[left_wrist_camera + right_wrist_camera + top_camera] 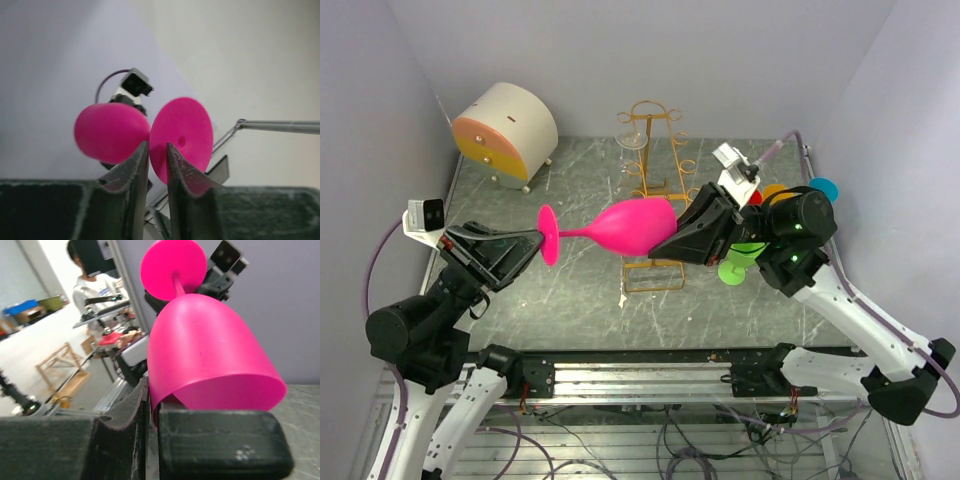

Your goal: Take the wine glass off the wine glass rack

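From above, the pink wine glass [630, 225] hangs sideways mid-frame, clear of the rack [655, 150] behind it and above the counter [580, 300]. The right claw [668, 242] has the bowl and the left claw [533, 243] is at the foot. Left wrist view: fingers nearly together beside the foot's edge, but whether they're pinching it I can't tell. Right wrist view: claw clamped on the bowl's rim. Lift-off looks done; next, I'd say, stand it upright and lower it gently.

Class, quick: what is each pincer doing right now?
Left pincer: fingers nearly together at the foot of the bright pink wine glass; grip cannot be told.
Right pincer: closed on the glass's bowl rim.
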